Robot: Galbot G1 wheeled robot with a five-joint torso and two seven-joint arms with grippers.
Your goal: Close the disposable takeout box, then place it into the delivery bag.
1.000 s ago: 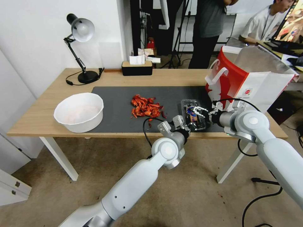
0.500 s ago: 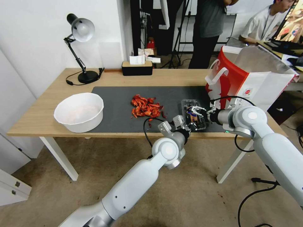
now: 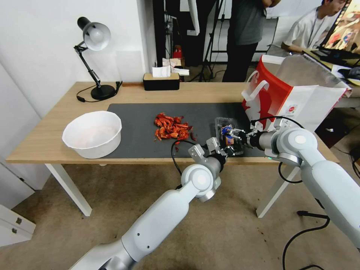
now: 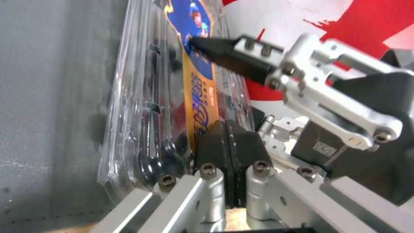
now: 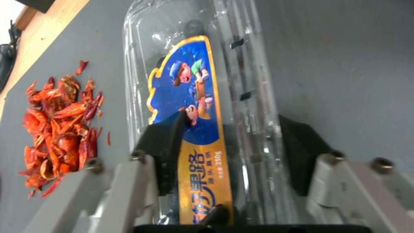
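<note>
While lying on the mat point(image 3: 142, 127), takeout box point(image 5: 202, 106) sits between right jaws.

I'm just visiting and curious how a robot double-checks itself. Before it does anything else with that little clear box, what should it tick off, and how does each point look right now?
1. Right gripper has the takeout box: ok, its pads straddle the box on both sides.
2. Left gripper free of the box: cannot tell; its pads are pressed together at the box's near edge, and plastic may be pinched between them.
3. Box fully shut: cannot tell; the clear halves lie stacked, but no latch is visible.
4. Delivery bag ready: ok, it stands with its mouth open just beyond the box.
5. Red chili pieces out of the way: ok, they lie apart on the dark mat.
</note>
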